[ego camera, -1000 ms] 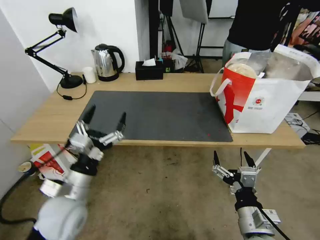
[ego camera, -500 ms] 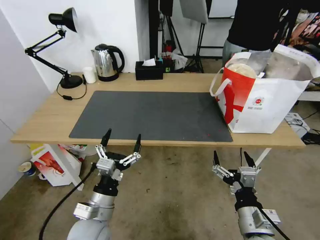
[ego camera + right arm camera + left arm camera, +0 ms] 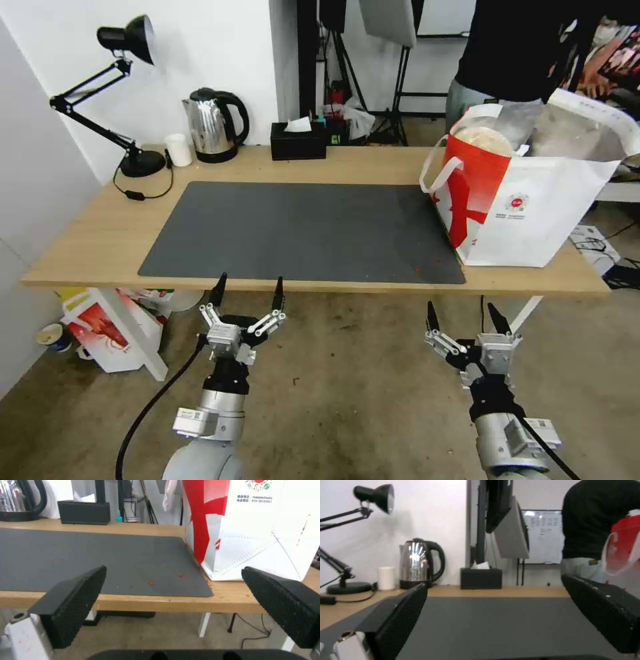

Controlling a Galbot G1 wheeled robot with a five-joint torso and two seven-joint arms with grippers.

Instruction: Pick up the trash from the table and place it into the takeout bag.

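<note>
The takeout bag (image 3: 527,207), white and red with foil lining, stands open on the right end of the table (image 3: 93,233), beside the dark grey mat (image 3: 307,230). A beige paper bowl (image 3: 483,141), part of the trash, shows inside the bag's open top. Small red crumbs (image 3: 151,582) lie on the mat near the bag (image 3: 253,530). My left gripper (image 3: 248,288) hangs open just above table height at the table's front edge, left of centre, holding nothing. My right gripper (image 3: 461,310) is open and empty, in front of the table near the bag. The left wrist view looks across the mat (image 3: 493,625) between its black fingers (image 3: 400,620).
Along the table's back edge stand a black desk lamp (image 3: 130,100), a small white cup (image 3: 178,149), a steel kettle (image 3: 213,125) and a black tissue box (image 3: 298,140). A smaller red-and-white bag (image 3: 100,327) sits on the floor under the table's left end.
My left arm has dropped from over the mat's front-left corner to the table's front edge and shifted right, still open. The right arm has not moved.
</note>
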